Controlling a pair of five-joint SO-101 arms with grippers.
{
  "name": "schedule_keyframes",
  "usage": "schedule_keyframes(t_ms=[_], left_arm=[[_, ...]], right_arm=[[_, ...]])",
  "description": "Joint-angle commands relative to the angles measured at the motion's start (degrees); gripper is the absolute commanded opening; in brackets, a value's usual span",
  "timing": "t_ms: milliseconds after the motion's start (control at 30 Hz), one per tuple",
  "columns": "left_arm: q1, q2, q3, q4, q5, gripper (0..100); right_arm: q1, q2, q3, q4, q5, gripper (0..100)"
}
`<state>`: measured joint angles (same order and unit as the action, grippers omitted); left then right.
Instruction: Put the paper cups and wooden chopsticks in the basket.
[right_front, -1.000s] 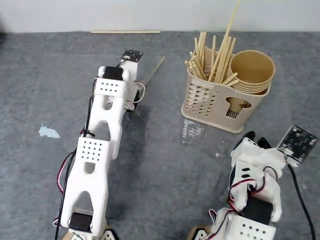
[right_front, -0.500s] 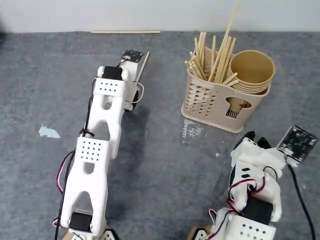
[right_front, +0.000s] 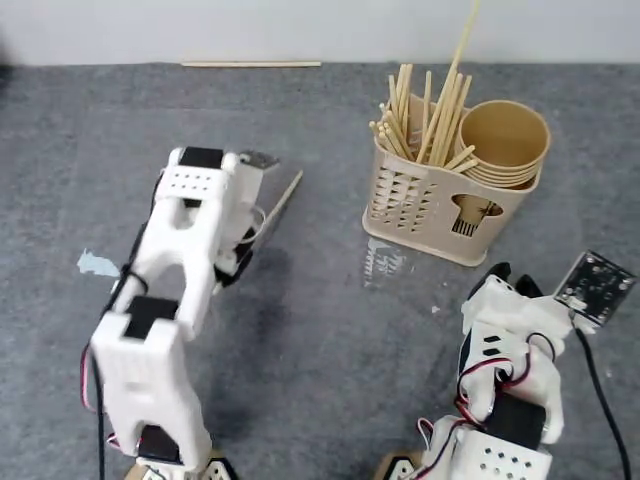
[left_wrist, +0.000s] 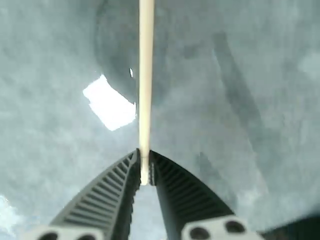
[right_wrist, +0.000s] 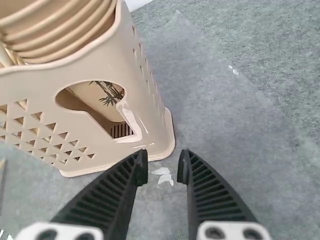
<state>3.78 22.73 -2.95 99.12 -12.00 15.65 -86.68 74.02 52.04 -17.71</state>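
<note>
The left gripper (left_wrist: 144, 169) is clamped on a chopstick (left_wrist: 146, 75) pointing to 1 o'clock in the high view. The basket (right_front: 420, 215) lies at its 3 o'clock (the right gripper (right_wrist: 161, 162), jaws slightly apart, sits nearer).

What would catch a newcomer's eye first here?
A beige basket on the far side of the table, bristling with wooden chopsticks beside a stack of paper cups. Then the left gripper, shut on a single chopstick, while the right gripper sits open near the basket's foot.
</note>
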Motion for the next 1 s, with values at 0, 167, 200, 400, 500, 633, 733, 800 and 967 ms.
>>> schedule_keyframes(t_ms=[0, 167, 200, 400, 500, 633, 733, 800, 967], left_arm=[[-0.4, -12.4, 10.2, 1.2, -1.9, 1], [0.0, -21.8, 19.9, 1.2, -1.6, 9], [0.0, -23.4, 20.7, 1.2, -1.5, 14], [0.2, -30.3, 17.8, 1.2, -1.5, 30], [2.5, -30.4, 14.1, 0.1, -1.4, 30], [5.4, -26.6, 13.8, -9.1, 4.4, 30], [6.2, -20.7, 13.3, -15.9, 6.5, 30], [7.1, -16.2, 12.4, -18.5, 6.3, 30], [7.9, -4.5, 4.4, -20.0, 6.6, 30]], right_arm=[[-0.2, -0.7, -0.2, -0.6, -0.4, 11.1], [-0.3, -0.7, -0.2, -0.6, -0.4, 11.1], [-0.3, -0.7, -0.2, -0.6, -0.4, 11.1], [-0.2, -0.7, -0.2, -0.6, -0.4, 11.1], [-0.2, -0.7, -0.2, -0.6, -0.4, 11.1], [-0.3, -0.7, -0.2, -0.6, -0.4, 11.1], [-0.2, -0.7, -0.2, -0.5, -0.4, 11.1], [-0.4, -0.7, -0.2, -0.5, -0.4, 11.1], [-0.5, -0.7, -0.2, -0.5, -0.4, 11.1]])
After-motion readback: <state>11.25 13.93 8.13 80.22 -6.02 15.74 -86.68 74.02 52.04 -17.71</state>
